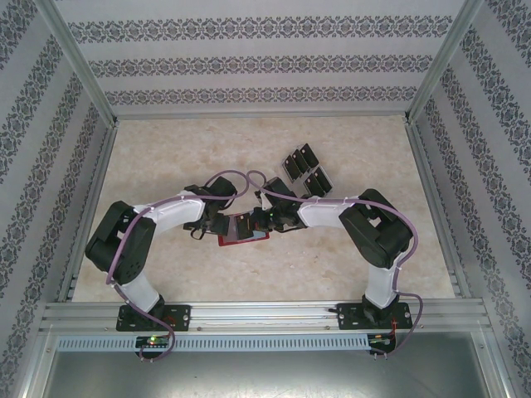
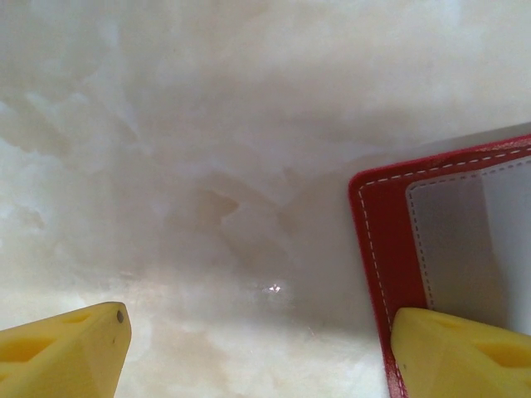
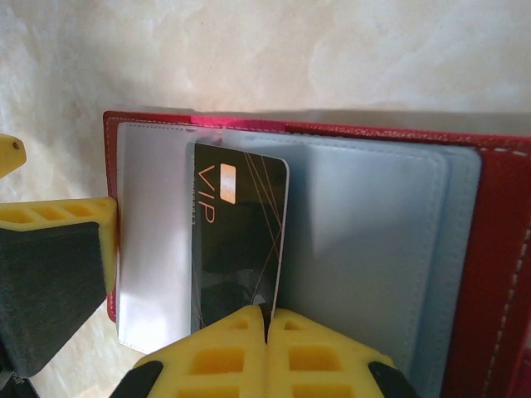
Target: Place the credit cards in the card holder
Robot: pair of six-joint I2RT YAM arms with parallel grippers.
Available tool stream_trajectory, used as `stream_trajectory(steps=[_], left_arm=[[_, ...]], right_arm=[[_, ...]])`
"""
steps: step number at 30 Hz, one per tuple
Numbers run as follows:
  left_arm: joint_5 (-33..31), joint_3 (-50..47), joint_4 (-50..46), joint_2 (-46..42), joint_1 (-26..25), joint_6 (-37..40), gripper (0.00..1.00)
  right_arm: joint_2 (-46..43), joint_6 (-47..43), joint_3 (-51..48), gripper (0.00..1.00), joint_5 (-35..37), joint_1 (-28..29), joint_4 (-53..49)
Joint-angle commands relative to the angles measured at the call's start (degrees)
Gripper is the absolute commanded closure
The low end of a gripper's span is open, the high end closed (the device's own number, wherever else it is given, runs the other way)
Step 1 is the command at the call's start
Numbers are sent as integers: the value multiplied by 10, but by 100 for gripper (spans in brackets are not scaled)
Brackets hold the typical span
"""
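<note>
pinching credit card (image 3: pixel 241 224) in card holder (image 3: pixel 498 249): right gripper (image 3: pixel 267 315) | left gripper (image 2: pixel 261 336): jaws apart

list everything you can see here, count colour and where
card holder: one, red with grey pockets, lying open at table centre
credit card: one, black with VIP lettering, partly in a grey pocket
other cards: about four (count unsure), black, far side, right of centre
table: one, beige marble pattern
walls: three, grey patterned, around the table
left gripper: one, yellow fingers, open, one finger over the holder's edge
right gripper: one, yellow fingers, shut, tips at the credit card's lower edge
</note>
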Motion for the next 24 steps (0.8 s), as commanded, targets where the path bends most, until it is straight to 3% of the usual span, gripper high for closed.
stream_trajectory(steps=[1,13,24], left_arm=[[-23,-9,-22,25,-8,5,16],[-44,-5,-36,12,-10,8,16],[-37,12,-43,26,-11,7,16]], right_arm=[[27,3,8,100,28,20,-51],[19,3,1,100,48,24,-63],[10,-41,5,100,7,31,-25]])
